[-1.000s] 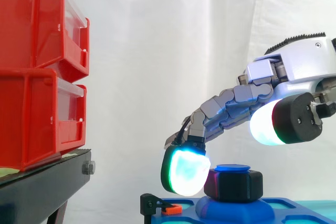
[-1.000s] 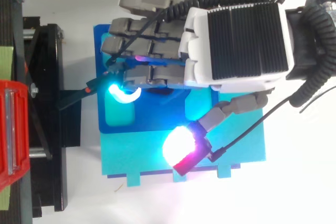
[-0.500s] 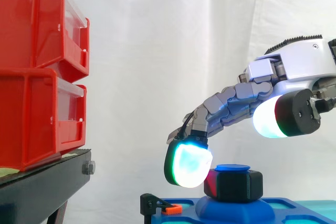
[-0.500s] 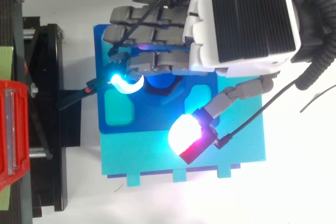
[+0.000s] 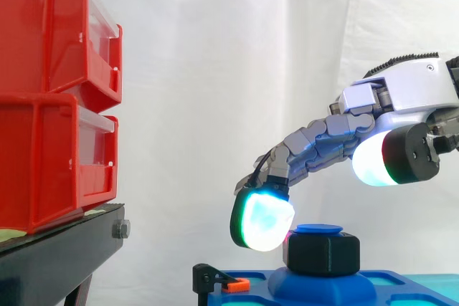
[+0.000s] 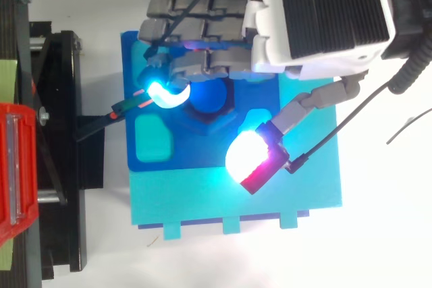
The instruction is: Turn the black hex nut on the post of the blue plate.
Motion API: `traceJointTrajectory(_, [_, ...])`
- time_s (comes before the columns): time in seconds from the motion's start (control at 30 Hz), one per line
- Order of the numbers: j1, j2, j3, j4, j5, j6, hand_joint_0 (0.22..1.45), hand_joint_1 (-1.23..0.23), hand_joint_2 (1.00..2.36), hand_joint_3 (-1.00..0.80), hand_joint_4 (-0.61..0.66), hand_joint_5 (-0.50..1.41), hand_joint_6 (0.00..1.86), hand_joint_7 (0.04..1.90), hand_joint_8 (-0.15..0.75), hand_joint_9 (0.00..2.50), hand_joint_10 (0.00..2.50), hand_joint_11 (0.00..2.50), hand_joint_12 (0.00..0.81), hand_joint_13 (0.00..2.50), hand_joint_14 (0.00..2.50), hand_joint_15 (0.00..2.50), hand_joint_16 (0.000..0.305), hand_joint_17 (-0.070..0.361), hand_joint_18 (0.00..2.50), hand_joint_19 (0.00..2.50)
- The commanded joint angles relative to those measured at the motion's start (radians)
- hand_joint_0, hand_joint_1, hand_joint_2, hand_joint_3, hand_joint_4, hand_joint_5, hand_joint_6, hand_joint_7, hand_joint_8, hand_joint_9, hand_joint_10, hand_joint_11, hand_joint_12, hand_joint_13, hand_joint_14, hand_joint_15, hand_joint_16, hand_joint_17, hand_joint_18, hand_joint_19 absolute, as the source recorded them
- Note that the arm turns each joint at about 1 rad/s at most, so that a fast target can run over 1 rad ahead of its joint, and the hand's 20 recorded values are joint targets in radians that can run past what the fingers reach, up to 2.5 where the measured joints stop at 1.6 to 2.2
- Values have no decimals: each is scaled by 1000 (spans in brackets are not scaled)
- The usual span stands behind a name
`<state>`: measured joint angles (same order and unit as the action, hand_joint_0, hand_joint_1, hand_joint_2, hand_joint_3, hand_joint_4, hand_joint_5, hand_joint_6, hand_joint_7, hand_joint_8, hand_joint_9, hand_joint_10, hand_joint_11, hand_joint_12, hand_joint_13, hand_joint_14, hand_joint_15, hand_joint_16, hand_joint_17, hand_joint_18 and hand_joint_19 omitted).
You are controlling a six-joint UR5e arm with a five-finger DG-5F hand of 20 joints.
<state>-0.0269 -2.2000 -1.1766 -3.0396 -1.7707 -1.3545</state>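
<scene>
Side view: robot hand (image 5: pixel 410 97) relaxed, pad (image 5: pixel 264 221) beside nut (image 5: pixel 323 252).

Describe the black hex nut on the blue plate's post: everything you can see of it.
The black hex nut looks matte and plastic, with flat faces and rounded corners. It sits level around the blue post, whose round cap shows just above it, and rests on the raised base of the blue plate. A glowing fingertip of the hand is at its left side; contact cannot be confirmed.
</scene>
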Motion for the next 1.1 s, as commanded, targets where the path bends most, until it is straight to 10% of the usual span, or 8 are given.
traceJointTrajectory(0.0, [-7,0,0,-2,-10,0,393,-226,1000,-500,225,-199,502,791,269,204,0,0,409,6,0,7,67,151,0,57])
traceJointTrajectory(0.6, [-42,0,6,-24,-56,0,393,-239,1000,-500,226,-200,502,794,268,204,0,0,409,8,0,0,67,151,0,50])
traceJointTrajectory(0.77, [-28,0,48,-67,-47,0,393,-240,1000,-500,227,-200,502,791,268,205,0,0,409,9,0,5,67,151,0,51])
traceJointTrajectory(1.07, [35,0,153,-209,71,-9,394,-246,1000,-500,226,-199,502,790,269,205,0,0,409,8,0,5,67,150,0,43])
